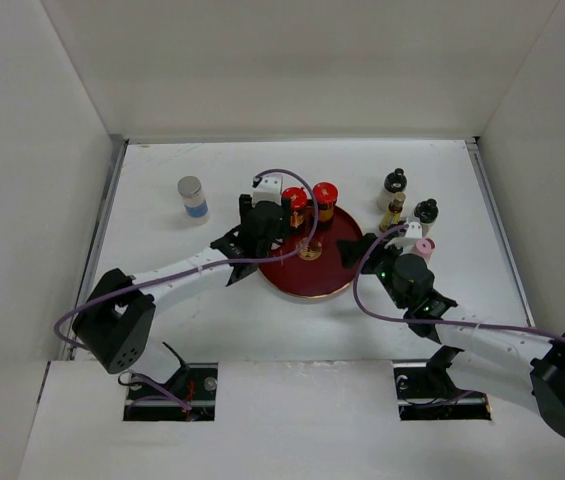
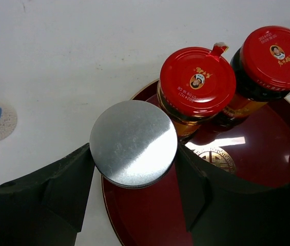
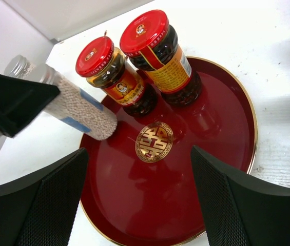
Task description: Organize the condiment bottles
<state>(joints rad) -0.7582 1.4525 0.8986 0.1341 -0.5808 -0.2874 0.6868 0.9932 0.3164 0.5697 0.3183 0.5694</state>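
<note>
left end effector (image 2: pixel 133 179): nearest the lens in the left wrist view; its two dark fingers were closed on the sides of the silver-capped cylinder.
silver-capped cylinder (image 2: pixel 133 142): gripped just below its cap; in the right wrist view it leaned at the left of the frame, pale granules visible inside, its lower end at the tray's left rim. I could not tell whether it touched the tray.
right end effector (image 3: pixel 139 150): jaws wide apart and empty, poised at the right edge of the tray.
tray (image 3: pixel 134 205): round and dark red with a gold rim, at the centre of the top view on the white tabletop (image 1: pixel 182 330).
gold emblem (image 3: pixel 154 141): at the tray's centre, uncovered.
red-capped jars (image 3: pixel 96 56): two, upright and side by side on the tray's far edge, just beside the held cylinder.
blue-labelled cylinder (image 1: pixel 192 197): upright on the tabletop, upper left of the top view, well apart from the tray.
black-capped bottles (image 1: pixel 394 182): clustered on the tabletop right of the tray.
pink shaker (image 1: pixel 424 246): just below that cluster, close beside the right arm's wrist.
</note>
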